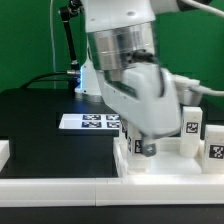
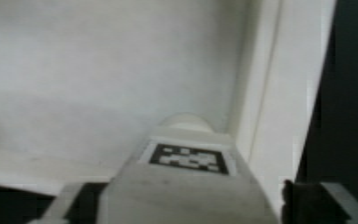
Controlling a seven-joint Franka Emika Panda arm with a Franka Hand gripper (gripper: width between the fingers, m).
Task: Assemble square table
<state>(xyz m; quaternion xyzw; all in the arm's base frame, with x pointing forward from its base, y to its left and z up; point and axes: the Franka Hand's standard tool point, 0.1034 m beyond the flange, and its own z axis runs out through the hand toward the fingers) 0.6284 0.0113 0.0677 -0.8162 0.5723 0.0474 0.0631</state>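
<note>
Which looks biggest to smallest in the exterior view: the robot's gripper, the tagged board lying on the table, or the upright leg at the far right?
1. Gripper, though it is nearest the camera.
2. Marker board.
3. Leg, partly cut off by the frame edge.

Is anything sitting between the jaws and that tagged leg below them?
Nothing visible. In the wrist view the leg stands straight ahead of the open gripper, inside the table top, with no other part in the gap.
</note>
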